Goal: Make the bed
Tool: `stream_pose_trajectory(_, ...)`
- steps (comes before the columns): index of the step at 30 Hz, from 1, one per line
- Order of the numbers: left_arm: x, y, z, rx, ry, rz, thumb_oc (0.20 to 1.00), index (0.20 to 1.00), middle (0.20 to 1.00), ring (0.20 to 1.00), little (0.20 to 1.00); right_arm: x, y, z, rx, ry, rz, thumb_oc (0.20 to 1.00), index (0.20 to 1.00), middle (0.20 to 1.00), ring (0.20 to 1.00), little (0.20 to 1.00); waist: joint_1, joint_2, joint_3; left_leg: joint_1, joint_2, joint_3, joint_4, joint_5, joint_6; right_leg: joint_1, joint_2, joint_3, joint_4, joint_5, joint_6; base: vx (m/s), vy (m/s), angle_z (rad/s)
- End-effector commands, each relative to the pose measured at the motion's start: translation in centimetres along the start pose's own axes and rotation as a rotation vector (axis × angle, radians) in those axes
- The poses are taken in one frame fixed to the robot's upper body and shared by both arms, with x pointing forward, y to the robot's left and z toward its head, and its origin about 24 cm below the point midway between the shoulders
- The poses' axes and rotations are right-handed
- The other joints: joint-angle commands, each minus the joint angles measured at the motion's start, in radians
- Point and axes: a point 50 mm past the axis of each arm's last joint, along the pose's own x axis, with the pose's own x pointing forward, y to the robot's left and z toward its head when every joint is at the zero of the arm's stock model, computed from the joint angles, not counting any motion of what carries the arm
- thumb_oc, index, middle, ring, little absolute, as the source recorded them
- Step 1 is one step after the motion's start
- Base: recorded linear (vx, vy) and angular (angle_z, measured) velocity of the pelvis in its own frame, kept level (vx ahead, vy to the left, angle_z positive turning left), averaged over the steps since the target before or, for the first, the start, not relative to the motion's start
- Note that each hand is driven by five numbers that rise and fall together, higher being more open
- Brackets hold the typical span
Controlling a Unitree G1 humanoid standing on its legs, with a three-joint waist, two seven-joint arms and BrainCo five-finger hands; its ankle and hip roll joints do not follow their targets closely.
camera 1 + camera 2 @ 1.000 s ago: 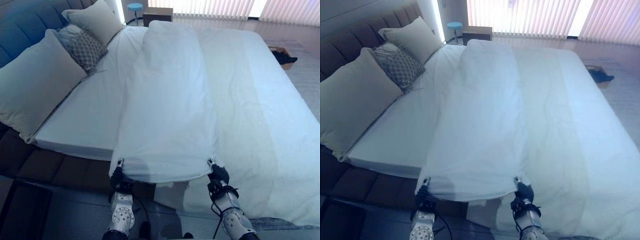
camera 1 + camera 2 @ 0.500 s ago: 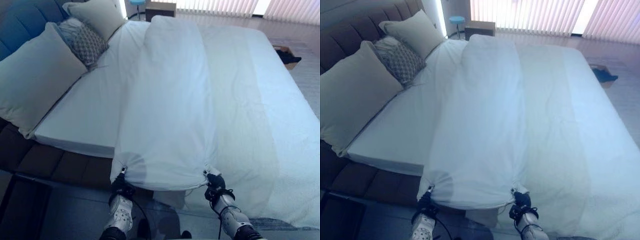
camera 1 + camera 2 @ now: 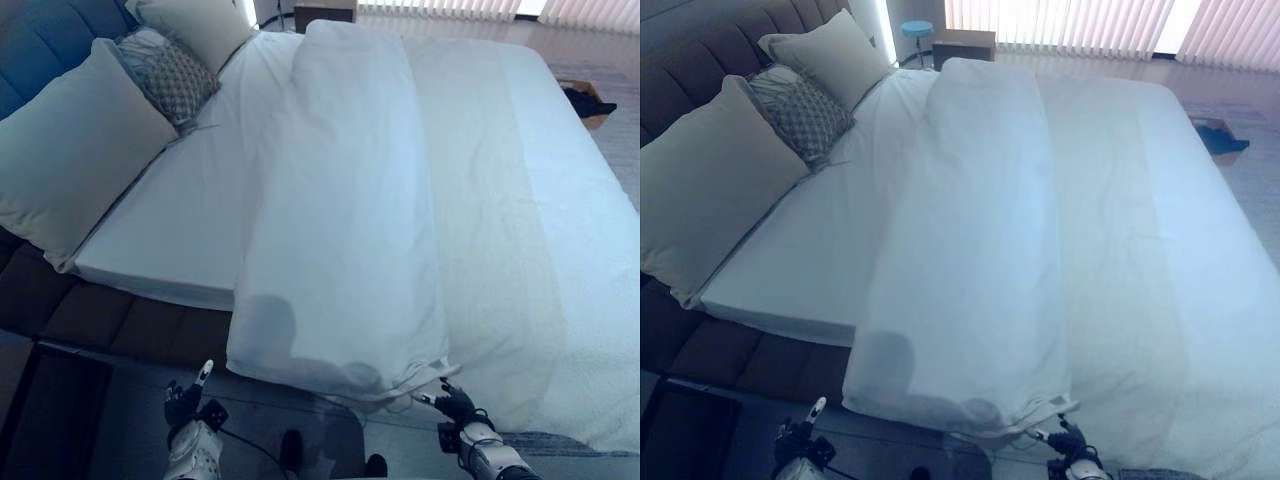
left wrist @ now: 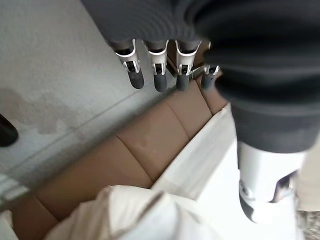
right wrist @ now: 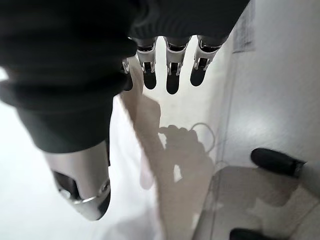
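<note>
Duvet (image 3: pixel 350 200) lies folded lengthwise down the bed (image 3: pixel 560 250), sheet bare toward nine o'clock; spreading remains. Left hand (image 3: pixel 185 400) and right hand (image 3: pixel 455 403) hang released, grasping nothing.

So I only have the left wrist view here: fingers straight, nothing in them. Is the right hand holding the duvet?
Observer: No. The right hand shows straight fingers in its own wrist view, holding nothing.
Reviewer: Where does the duvet lie?
Observer: The duvet lies folded in a long strip across the mattress, its near end hanging over the bed's edge.
Reviewer: And the pillows?
Observer: A patterned pillow sits between two plain ones by the headboard.
</note>
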Motion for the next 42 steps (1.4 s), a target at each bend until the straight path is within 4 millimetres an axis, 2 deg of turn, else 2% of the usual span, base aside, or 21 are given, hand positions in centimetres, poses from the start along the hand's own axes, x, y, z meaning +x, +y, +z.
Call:
stream_pose_trajectory(1, 0.2, -0.5, 0.8, 0.009, -0.041, 0.008, 1.000, 1.000, 1.000, 1.000, 1.000, 0.0, -1.0, 1.9, 0.034, -0.097, -0.050, 1.000, 1.000, 1.000, 1.000, 1.000, 0.010, -0.013, 0.003, 0.016, -0.044, 0.026, -0.001, -0.046, -0.001, -0.060, -0.022, 0.020, 0.004, 0.033, 0.087, 0.03, -0.056, -0.02)
stream_pose_trajectory(6, 0.1, -0.8, 1.6, 0.033, -0.086, -0.024, 1.000, 1.000, 1.000, 1.000, 1.000, -0.5, -2.0, 3.7, 0.154, -0.199, -0.110, 1.000, 1.000, 1.000, 1.000, 1.000, -0.004, -0.002, 0.010, 0.018, -0.036, 0.029, -0.001, -0.042, -0.002, -0.073, -0.015, 0.026, 0.029, 0.019, 0.076, 0.02, -0.062, -0.05)
stream_pose_trajectory(12, -0.4, -3.1, 4.0, 0.033, -0.191, -0.122, 1.000, 1.000, 1.000, 1.000, 1.000, -1.3, -2.6, 7.4, 0.291, -0.367, -0.138, 1.000, 1.000, 1.000, 1.000, 1.000, -0.019, 0.022, 0.024, 0.010, -0.026, 0.031, -0.001, -0.034, -0.003, -0.114, -0.010, 0.034, 0.090, -0.011, 0.061, 0.00, -0.053, -0.02)
stream_pose_trajectory(16, -1.1, -6.0, 7.2, 0.004, -0.306, -0.278, 1.000, 1.000, 1.000, 1.000, 1.000, -2.3, -2.8, 11.5, 0.363, -0.542, -0.075, 1.000, 1.000, 1.000, 1.000, 1.000, -0.027, 0.028, 0.067, -0.082, -0.032, 0.042, 0.136, -0.062, -0.003, -0.178, -0.028, 0.045, 0.163, -0.037, 0.043, -0.06, -0.044, -0.06)
stream_pose_trajectory(18, -2.5, -9.2, 10.9, -0.007, -0.443, -0.461, 1.000, 1.000, 1.000, 1.000, 1.000, -3.1, -3.0, 14.7, 0.395, -0.660, -0.008, 1.000, 1.000, 1.000, 1.000, 1.000, -0.018, 0.021, 0.109, -0.177, -0.054, 0.024, 0.285, -0.099, -0.016, -0.209, -0.040, 0.055, 0.199, -0.057, 0.032, -0.07, -0.036, 0.00)
stream_pose_trajectory(20, -2.5, -9.2, 10.9, -0.007, -0.444, -0.461, 1.000, 1.000, 1.000, 1.000, 1.000, -3.1, -3.0, 14.7, 0.395, -0.661, -0.008, 1.000, 1.000, 1.000, 1.000, 1.000, -0.019, 0.021, 0.106, -0.182, -0.055, 0.023, 0.284, -0.096, -0.016, -0.213, -0.041, 0.054, 0.198, -0.055, 0.032, -0.02, -0.006, 0.03)
stream_pose_trajectory(21, -3.5, -10.9, 12.8, -0.049, -0.490, -0.570, 1.000, 1.000, 1.000, 1.000, 1.000, -3.6, -2.7, 17.2, 0.384, -0.737, 0.048, 1.000, 1.000, 1.000, 1.000, 1.000, -0.008, 0.020, 0.120, -0.219, -0.063, -0.027, 0.265, -0.085, -0.015, -0.228, -0.041, 0.065, 0.208, -0.061, 0.037, 0.04, 0.038, 0.01)
stream_pose_trajectory(24, -4.0, -12.0, 14.2, -0.050, -0.508, -0.663, 1.000, 1.000, 1.000, 1.000, 1.000, -4.0, -2.6, 19.0, 0.385, -0.787, 0.084, 1.000, 1.000, 1.000, 1.000, 1.000, -0.006, 0.013, 0.114, -0.267, -0.048, -0.035, 0.213, -0.044, -0.011, -0.238, -0.039, 0.074, 0.200, -0.053, 0.045, 0.09, 0.086, -0.08)
stream_pose_trajectory(25, -5.0, -13.6, 15.9, -0.054, -0.526, -0.807, 1.000, 1.000, 1.000, 1.000, 1.000, -4.9, -1.8, 21.4, 0.426, -0.850, 0.196, 1.000, 1.000, 1.000, 1.000, 1.000, 0.000, 0.012, 0.126, -0.287, -0.039, -0.019, 0.198, -0.025, -0.009, -0.240, -0.032, 0.096, 0.207, -0.063, 0.052, 0.08, 0.162, -0.02)
stream_pose_trajectory(27, -5.4, -14.0, 16.5, -0.058, -0.546, -0.830, 1.000, 1.000, 1.000, 1.000, 1.000, -5.2, -1.1, 21.9, 0.439, -0.858, 0.238, 1.000, 1.000, 1.000, 1.000, 1.000, 0.000, 0.010, 0.129, -0.293, -0.035, -0.012, 0.209, -0.033, -0.006, -0.258, -0.035, 0.108, 0.219, -0.064, 0.054, 0.02, 0.211, -0.20)
stream_pose_trajectory(28, -6.6, -15.5, 17.6, -0.067, -0.559, -0.939, 1.000, 1.000, 1.000, 1.000, 1.000, -6.2, 0.5, 24.0, 0.515, -0.897, 0.381, 1.000, 1.000, 1.000, 1.000, 1.000, 0.004, 0.008, 0.149, -0.309, -0.050, -0.010, 0.212, -0.029, 0.010, -0.307, -0.049, 0.132, 0.252, -0.050, 0.066, -0.02, 0.221, -0.39)
stream_pose_trajectory(29, -6.6, -15.5, 17.6, -0.067, -0.559, -0.939, 1.000, 1.000, 1.000, 1.000, 1.000, -6.1, 0.5, 24.0, 0.515, -0.897, 0.381, 1.000, 1.000, 1.000, 1.000, 1.000, 0.004, 0.008, 0.149, -0.310, -0.050, -0.010, 0.212, -0.029, 0.010, -0.308, -0.049, 0.133, 0.252, -0.050, 0.066, 0.00, 0.484, -0.59)
stream_pose_trajectory(30, -7.8, -17.1, 19.1, -0.106, -0.559, -1.035, 1.000, 1.000, 1.000, 1.000, 1.000, -7.3, 2.1, 26.1, 0.611, -0.918, 0.523, 1.000, 1.000, 1.000, 1.000, 1.000, 0.009, 0.007, 0.163, -0.312, -0.056, 0.028, 0.224, -0.055, 0.036, -0.369, -0.080, 0.147, 0.349, -0.047, 0.092, 0.01, 0.351, -0.52)
stream_pose_trajectory(32, -8.1, -17.6, 19.8, -0.107, -0.569, -1.049, 1.000, 1.000, 1.000, 1.000, 1.000, -7.5, 2.6, 26.8, 0.611, -0.917, 0.553, 1.000, 1.000, 1.000, 1.000, 1.000, 0.012, 0.007, 0.180, -0.304, -0.056, 0.044, 0.228, -0.063, 0.044, -0.400, -0.088, 0.155, 0.405, -0.037, 0.104, -0.01, 0.316, -0.60)
stream_pose_trajectory(33, -9.4, -19.0, 21.9, -0.154, -0.601, -1.115, 1.000, 1.000, 1.000, 1.000, 1.000, -8.8, 3.8, 29.3, 0.642, -0.949, 0.658, 1.000, 1.000, 1.000, 1.000, 1.000, 0.012, 0.010, 0.228, -0.304, -0.060, 0.076, 0.252, -0.082, 0.062, -0.477, -0.122, 0.158, 0.523, 0.012, 0.128, -0.04, 0.258, -0.40)
stream_pose_trajectory(34, -10.3, -19.7, 22.9, -0.171, -0.616, -1.156, 1.000, 1.000, 1.000, 1.000, 1.000, -9.5, 4.2, 30.4, 0.642, -0.967, 0.698, 1.000, 1.000, 1.000, 1.000, 1.000, 0.008, 0.016, 0.250, -0.315, -0.060, 0.080, 0.271, -0.082, 0.066, -0.502, -0.124, 0.172, 0.557, 0.023, 0.132, -0.04, 0.299, -0.38)
stream_pose_trajectory(36, -11.2, -20.7, 24.4, -0.191, -0.637, -1.189, 1.000, 1.000, 1.000, 1.000, 1.000, -10.5, 4.2, 32.5, 0.636, -1.013, 0.720, 1.000, 1.000, 1.000, 1.000, 1.000, 0.016, 0.021, 0.278, -0.336, -0.067, 0.084, 0.293, -0.091, 0.070, -0.517, -0.130, 0.163, 0.524, 0.014, 0.111, -0.01, 0.115, -0.20)
stream_pose_trajectory(37, -11.2, -20.7, 24.5, -0.191, -0.639, -1.191, 1.000, 1.000, 1.000, 1.000, 1.000, -10.6, 4.2, 32.6, 0.636, -1.014, 0.721, 1.000, 1.000, 1.000, 1.000, 1.000, 0.016, 0.022, 0.280, -0.336, -0.067, 0.084, 0.293, -0.092, 0.070, -0.516, -0.130, 0.163, 0.523, 0.015, 0.111, -0.01, 0.075, 0.01)
stream_pose_trajectory(38, -11.8, -21.4, 25.1, -0.206, -0.641, -1.217, 1.000, 1.000, 1.000, 1.000, 1.000, -11.4, 4.3, 33.8, 0.633, -1.043, 0.740, 1.000, 1.000, 1.000, 1.000, 1.000, 0.019, 0.022, 0.290, -0.348, -0.070, 0.087, 0.293, -0.091, 0.069, -0.520, -0.129, 0.152, 0.472, 0.019, 0.105, 0.03, 0.023, 0.04)
stream_pose_trajectory(39, -12.7, -22.5, 26.0, -0.235, -0.634, -1.248, 1.000, 1.000, 1.000, 1.000, 1.000, -12.2, 4.3, 35.4, 0.639, -1.069, 0.754, 1.000, 1.000, 1.000, 1.000, 1.000, 0.020, 0.006, 0.290, -0.369, -0.083, 0.090, 0.273, -0.088, 0.063, -0.530, -0.110, 0.136, 0.303, 0.065, 0.108, 0.07, 0.003, -0.02)
stream_pose_trajectory(42, -13.9, -24.1, 26.5, -0.276, -0.601, -1.298, 1.000, 1.000, 1.000, 1.000, 1.000, -13.2, 4.2, 36.8, 0.683, -1.096, 0.783, 1.000, 1.000, 1.000, 1.000, 1.000, 0.006, 0.006, 0.290, -0.401, -0.100, 0.061, 0.256, -0.070, 0.057, -0.539, -0.071, 0.207, 0.235, 0.087, 0.117, 0.09, -0.026, 0.00)
